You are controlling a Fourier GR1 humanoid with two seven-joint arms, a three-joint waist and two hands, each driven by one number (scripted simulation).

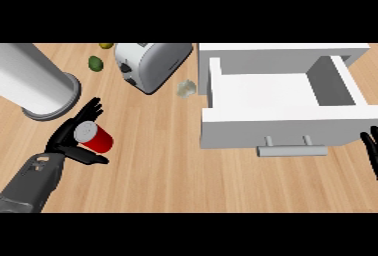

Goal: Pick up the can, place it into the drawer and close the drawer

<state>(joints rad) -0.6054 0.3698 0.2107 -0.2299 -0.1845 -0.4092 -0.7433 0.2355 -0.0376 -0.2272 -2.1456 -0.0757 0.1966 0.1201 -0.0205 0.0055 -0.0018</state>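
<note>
From the head view, the left hand (70, 136) sits at the lower left of the wooden counter (155, 165), its fingers and thumb open around the red can (94, 137), not yet gripping it, which tilts with its silver top toward the upper left. The white drawer (280, 107) stands pulled open at the right, well apart from the can, its handle (291, 149) facing the near edge. The right hand (370, 150) rests at the right border, fingers straight. A toaster (151, 64) lies beyond, beside a grey cylinder (33, 80).
</note>
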